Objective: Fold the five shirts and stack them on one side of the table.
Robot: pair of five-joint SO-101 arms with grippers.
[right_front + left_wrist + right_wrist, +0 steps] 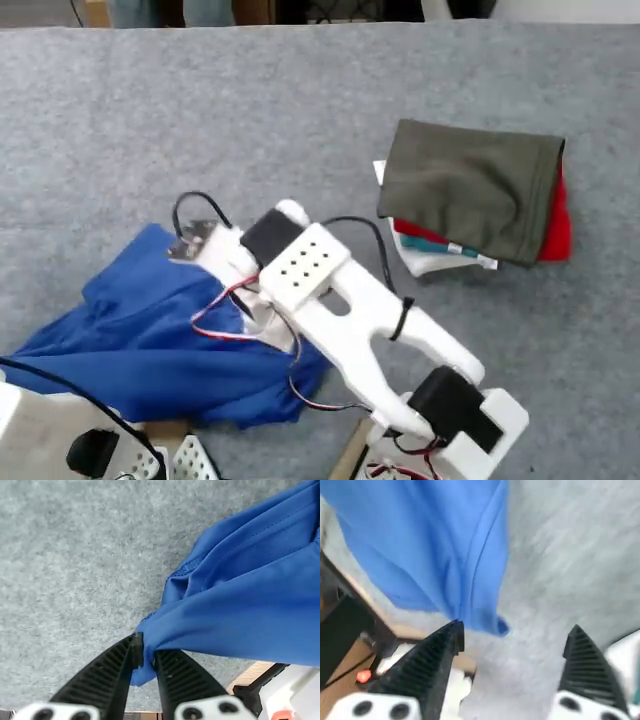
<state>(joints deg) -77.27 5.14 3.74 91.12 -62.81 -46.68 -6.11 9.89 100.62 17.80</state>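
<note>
High view: gray felt table [200,110]. The blue shirt [130,340] lies crumpled and unfolded at the near-left part. A white R arm [370,310] stretches from the near-right edge diag. across it, wrist end over the shirt's far edge; its fingers can't be made out from here. The L arm [50,440] sits at the near-left corner, by the shirt's near edge. Well apart, on the right side of the table, is a stack [440,250] of folded shirts: olive shirt [470,185] on top, red shirt [557,228] under it showing along the right edge, teal & white layers poking out at the stack's near-left. L wrist view: L gripper [144,649] is pinched tight on a corner of the blue shirt [250,605], black ribbed fingers [107,672] nearly together w/ cloth between. The rest of the shirt fans out away from the tips over the table [65,555]. R wrist view: R gripper [515,627] is spread wide, holding nothing. One fingertip is just beside a folded hem of the blue shirt [430,540]; the other is over bare felt of the table [560,555], apart from the cloth.
</note>
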